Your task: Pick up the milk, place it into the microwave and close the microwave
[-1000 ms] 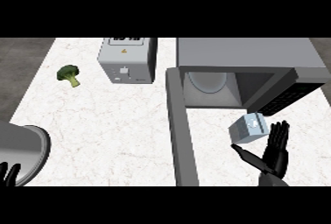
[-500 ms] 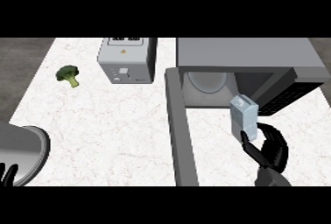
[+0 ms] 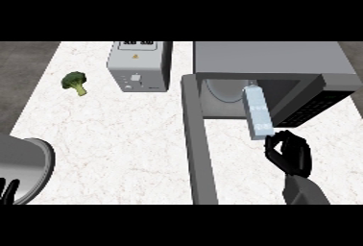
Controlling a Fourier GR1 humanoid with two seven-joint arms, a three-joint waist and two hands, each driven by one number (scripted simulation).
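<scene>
**Milk tipped forward into the microwave mouth**

A second ago we saw the right hand [image 3: 289, 154] flat and spread with the milk [image 3: 257, 113] standing just past its fingertips. Half a second ago the fingers had closed on the carton. Now the carton has travelled forward and leaned over. It reaches straight out beyond the fingers [image 3: 275, 144], its near end at their tips and its far end inside the opening of the microwave [image 3: 269, 57]. The fingers are curled in, and we read them as pinching that near end, though the contact is small and partly hidden by the hand.

We judge the pick-up done and the placing under way. The carton is not yet set down, and the door [image 3: 199, 144] stands wide open, well to the left of the fingers. Closing it comes last.

As for what holds what:
- The microwave's cavity shows a pale turntable [image 3: 225, 91] ahead and left of the fingertips. Only the milk's far end is entering it.
- The toaster [image 3: 138, 67] stands far to the fingers' left and beyond them, and we see nothing in its slots.
- The broccoli [image 3: 74, 82] lies loose on the counter [image 3: 113, 139], farther left again.

The left hand [image 3: 7, 190] rests at the lower left edge, fingers up and relaxed, holding nothing.
</scene>
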